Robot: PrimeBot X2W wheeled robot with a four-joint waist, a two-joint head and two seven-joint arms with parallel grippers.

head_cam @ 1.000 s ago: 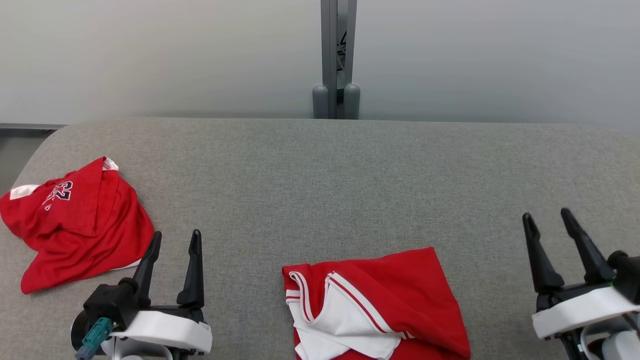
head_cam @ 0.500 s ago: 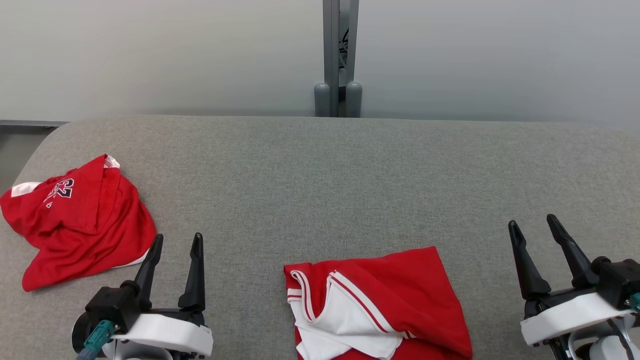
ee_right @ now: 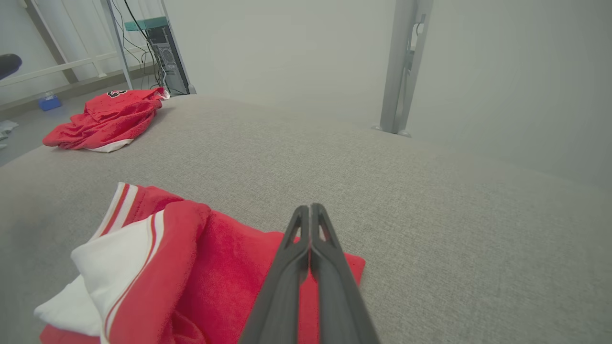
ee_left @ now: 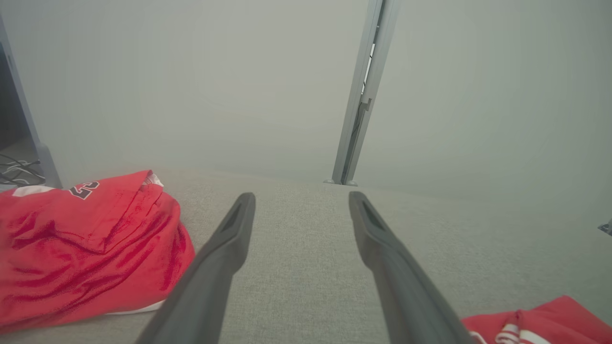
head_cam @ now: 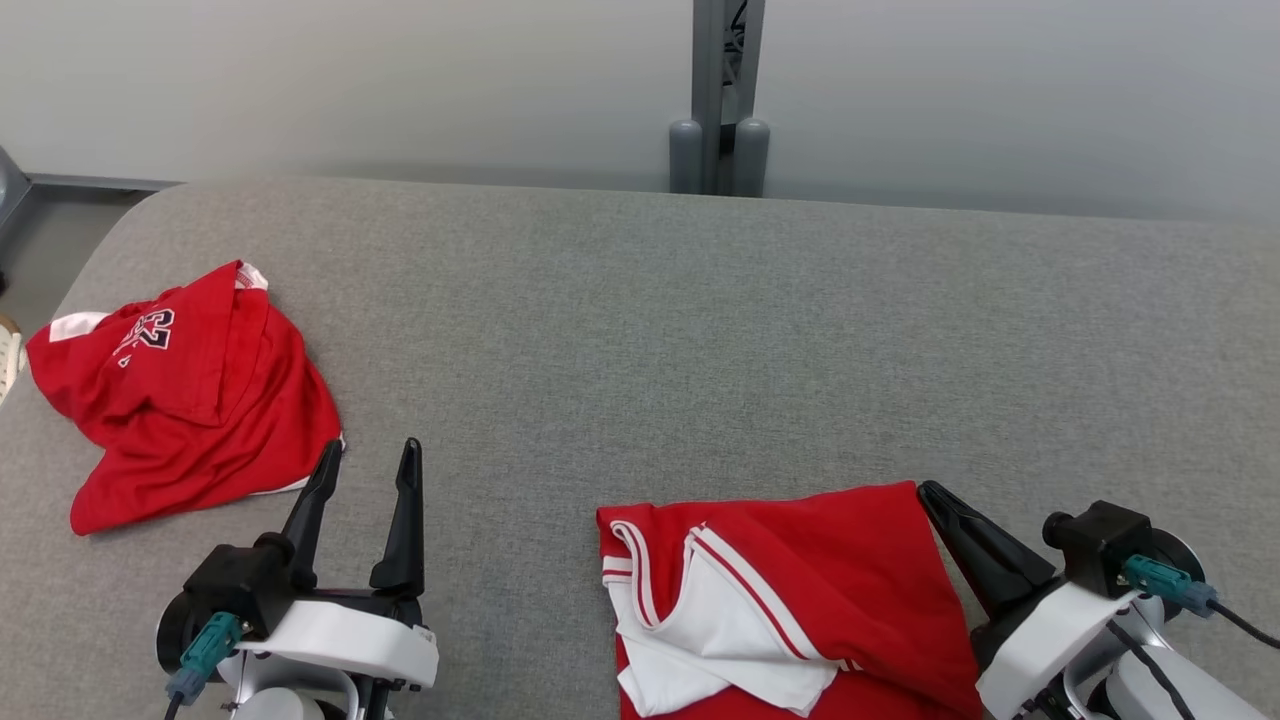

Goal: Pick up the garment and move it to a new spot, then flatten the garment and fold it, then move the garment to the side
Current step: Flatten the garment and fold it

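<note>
- Right gripper (ee_right: 311, 208): its fingers (ee_right: 291, 272) are pressed flat together with no gap; the tips sit at the far right corner of the garment (head_cam: 850, 570); no cloth shows between them, so I cannot tell whether they pinch that corner or only rest against it.
- Left gripper (head_cam: 370, 447): fingers spread wide with nothing between them; it hangs over bare surface (head_cam: 640, 330) near the near edge, just beside the jersey (head_cam: 190, 400).
- Handling, as a judgement: the garment looks light, soft and limp; it should drape and sag from any single hold, and its folded layers could slide apart or fall open; the grey cloth of the surface looks grippy enough to drag at the bottom layer.
- Where to hold, likewise a judgement: a corner or edge where all the layers stack, pinched right through; two holds on one edge, one per gripper, would likely keep the fold better than one.
- Looks: red knit in a rough rectangle; on its left half a white panel turned up, edged in red-and-white stripes; the right half plain red with a few soft creases.
- Place: it lies at the near edge of the surface, a little right of the middle; its nearest part runs out of the head view.
- The jersey is a crumpled red heap with white trim and dark numerals, near the left edge, well apart from the garment.
</note>
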